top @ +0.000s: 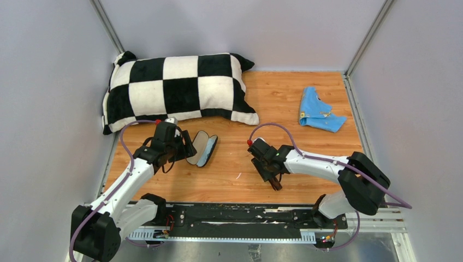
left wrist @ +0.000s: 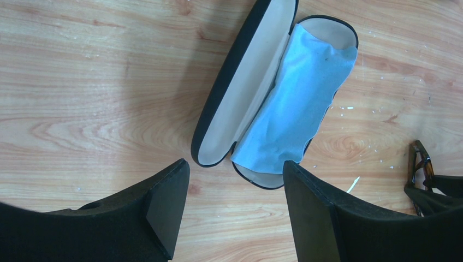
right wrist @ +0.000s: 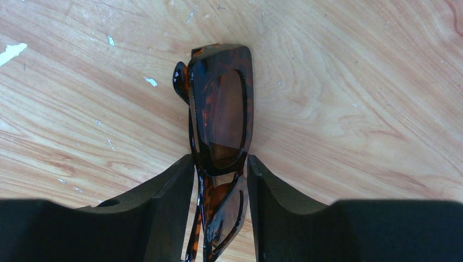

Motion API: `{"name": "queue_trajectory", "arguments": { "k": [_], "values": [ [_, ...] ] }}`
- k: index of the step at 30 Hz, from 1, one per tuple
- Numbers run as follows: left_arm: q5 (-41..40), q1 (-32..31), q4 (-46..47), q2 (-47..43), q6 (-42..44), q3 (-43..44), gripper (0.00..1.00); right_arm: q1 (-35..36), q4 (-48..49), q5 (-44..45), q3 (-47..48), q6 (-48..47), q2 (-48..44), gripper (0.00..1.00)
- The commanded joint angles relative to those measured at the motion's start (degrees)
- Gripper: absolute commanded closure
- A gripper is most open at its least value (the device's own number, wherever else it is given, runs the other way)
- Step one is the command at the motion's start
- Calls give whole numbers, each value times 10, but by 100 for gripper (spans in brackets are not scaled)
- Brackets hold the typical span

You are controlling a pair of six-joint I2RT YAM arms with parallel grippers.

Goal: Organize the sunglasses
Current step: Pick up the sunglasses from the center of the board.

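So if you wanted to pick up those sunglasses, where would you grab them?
At the middle, by the bridge between the lenses, coming down from above with a finger on each long edge. The sunglasses lie folded on the table, so the frame is slim there and balanced either side. The right pincer straddles about that spot.

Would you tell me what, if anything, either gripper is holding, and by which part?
The right gripper holds nothing yet; it is still closing around the sunglasses at the bridge, between the lenses; the left gripper is open and holds nothing.
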Motion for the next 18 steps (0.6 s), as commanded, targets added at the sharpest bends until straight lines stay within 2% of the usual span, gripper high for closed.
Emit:
{"name": "queue_trajectory", "arguments": {
  "k": [1, 9, 18],
  "values": [
    [2, 3, 6, -1, -5, 7, 30, 8, -12, 13, -5, 4, 6, 56],
    [-7, 3, -8, 9, 3, 16, 30, 8, -14, 12, 9, 1, 6, 69],
    [-27, 3, -24, 44, 12, 51, 30, 8, -33, 21, 20, -6, -28, 70]
  ]
}}
